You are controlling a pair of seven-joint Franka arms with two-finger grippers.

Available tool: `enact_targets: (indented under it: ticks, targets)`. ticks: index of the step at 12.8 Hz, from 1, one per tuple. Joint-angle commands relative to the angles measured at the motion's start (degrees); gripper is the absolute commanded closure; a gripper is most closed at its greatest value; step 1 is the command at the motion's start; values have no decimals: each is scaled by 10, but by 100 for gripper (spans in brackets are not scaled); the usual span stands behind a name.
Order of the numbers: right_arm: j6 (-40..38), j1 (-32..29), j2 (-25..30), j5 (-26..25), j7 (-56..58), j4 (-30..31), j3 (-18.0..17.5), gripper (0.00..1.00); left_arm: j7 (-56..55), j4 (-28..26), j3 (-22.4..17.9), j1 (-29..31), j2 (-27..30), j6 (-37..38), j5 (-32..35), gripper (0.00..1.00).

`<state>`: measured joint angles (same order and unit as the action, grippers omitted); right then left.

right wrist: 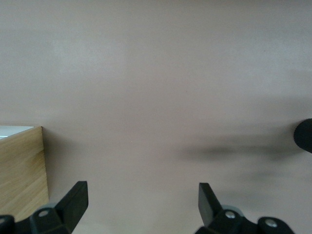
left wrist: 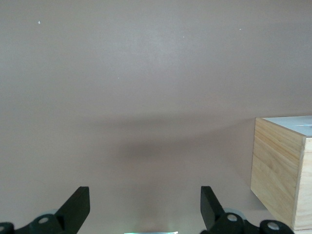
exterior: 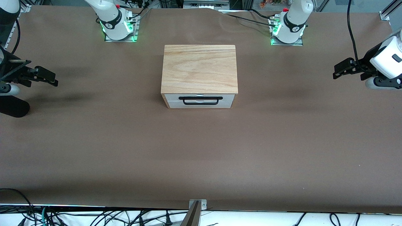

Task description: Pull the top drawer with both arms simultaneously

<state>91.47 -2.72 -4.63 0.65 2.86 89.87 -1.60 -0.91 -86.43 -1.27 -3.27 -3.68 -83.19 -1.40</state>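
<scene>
The top drawer (exterior: 200, 96) is shut in the light-wood cabinet (exterior: 199, 69) at the table's middle; its white front and black bar handle (exterior: 200, 99) face the front camera. My left gripper (exterior: 337, 72) is open and empty, raised over the table at the left arm's end, well apart from the cabinet. My right gripper (exterior: 53, 80) is open and empty, raised over the table at the right arm's end. In the left wrist view the open gripper (left wrist: 145, 200) shows, with the cabinet's side (left wrist: 280, 175) at the edge. The right wrist view shows its open gripper (right wrist: 143, 197) and the cabinet's side (right wrist: 22, 168).
The brown table (exterior: 201, 150) spreads wide around the cabinet. The two green-lit arm bases (exterior: 119, 29) (exterior: 287, 31) stand farther from the front camera than the cabinet. Cables hang past the table's near edge (exterior: 94, 216). A black cylinder (exterior: 14, 106) sits at the right arm's end.
</scene>
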Motion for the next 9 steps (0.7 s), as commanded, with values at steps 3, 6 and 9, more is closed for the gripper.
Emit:
enact_targets:
  ticks: [3, 6, 9]
  targets:
    - [-7, -2, 0, 2, 5, -7, -2, 0, -1, 20, 0, 4, -10, 8, -12, 0]
    - [-9, -2, 0, 3, 5, -7, -2, 0, -2, 19, 0, 5, -10, 9, -12, 0]
    - [-9, -2, 0, 3, 5, -7, -2, 0, -3, 21, 0, -2, -13, 8, -12, 0]
